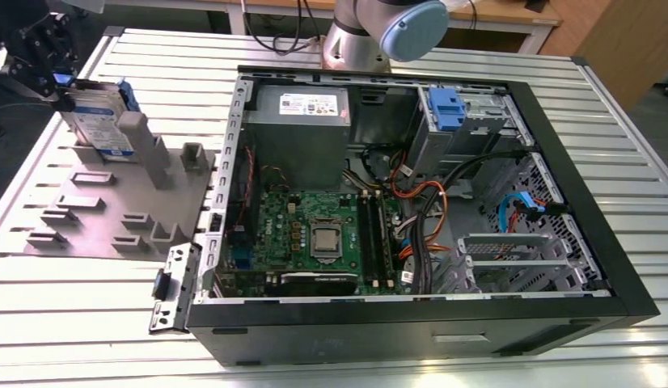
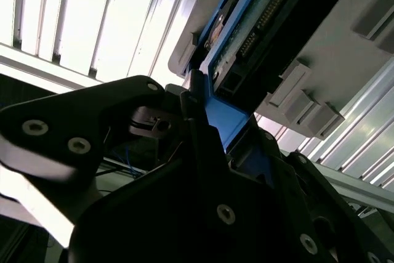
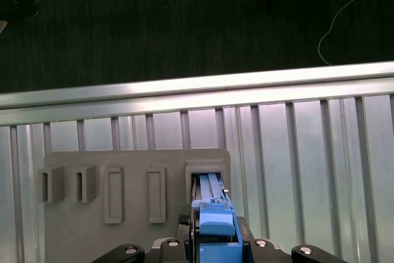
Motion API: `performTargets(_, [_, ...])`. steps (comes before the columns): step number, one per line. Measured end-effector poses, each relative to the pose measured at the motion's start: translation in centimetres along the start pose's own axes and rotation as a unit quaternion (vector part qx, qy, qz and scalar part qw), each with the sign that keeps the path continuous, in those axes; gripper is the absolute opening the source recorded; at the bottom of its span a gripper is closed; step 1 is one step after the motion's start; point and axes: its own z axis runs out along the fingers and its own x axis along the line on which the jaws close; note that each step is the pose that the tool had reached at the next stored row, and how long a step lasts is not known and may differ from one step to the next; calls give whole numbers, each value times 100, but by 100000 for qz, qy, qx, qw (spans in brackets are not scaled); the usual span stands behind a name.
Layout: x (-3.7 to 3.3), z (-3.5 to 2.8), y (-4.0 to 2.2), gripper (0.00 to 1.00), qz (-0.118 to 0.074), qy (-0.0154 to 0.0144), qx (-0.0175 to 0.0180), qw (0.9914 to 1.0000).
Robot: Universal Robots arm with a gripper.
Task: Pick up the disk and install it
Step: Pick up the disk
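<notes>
The disk (image 1: 97,125), a silver-grey drive with a white-and-blue label in a bright blue bracket, stands on edge in a slot of the grey holder plate (image 1: 107,210) at the exterior view's left. My gripper (image 1: 62,85) is over its top edge, shut on the blue bracket. In the second wrist view the black fingers of the gripper (image 2: 209,121) clamp the disk's (image 2: 225,115) blue edge. In the first wrist view the disk (image 3: 212,214) runs from the gripper (image 3: 215,247) into the holder's slot (image 3: 206,173).
An open computer case (image 1: 593,267) lies on the slatted metal table (image 1: 75,323), with a motherboard (image 1: 312,234), a power supply (image 1: 302,113) and cables inside. A drive cage (image 1: 475,129) with a blue tab (image 1: 446,109) sits at its far side. The arm's base (image 1: 361,36) stands behind the case.
</notes>
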Motion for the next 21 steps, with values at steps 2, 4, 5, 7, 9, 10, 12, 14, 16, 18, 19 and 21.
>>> performTargets(2, [0,0,0,38,-1,0,1,100000])
performTargets(4, [0,0,0,37,-1,2,-3,100000])
performTargets(5, [0,1,0,37,-1,0,-3,100000])
performTargets(7, [0,1,0,37,-1,1,-1,100000])
performTargets(9, [0,1,0,37,-288,0,0,100000])
performTargets(10, [0,1,0,37,-789,2,2,99997])
performTargets(12, [0,2,1,37,-1876,7,11,99982])
performTargets(14, [1,1,2,37,-2931,14,9,99957])
performTargets(16, [1,1,3,37,-3661,19,8,99933])
performTargets(18, [1,2,4,37,-3828,20,10,99927])
performTargets(19, [1,2,4,37,-4232,19,12,99910])
performTargets(21, [2,1,4,37,-5017,26,13,99874])
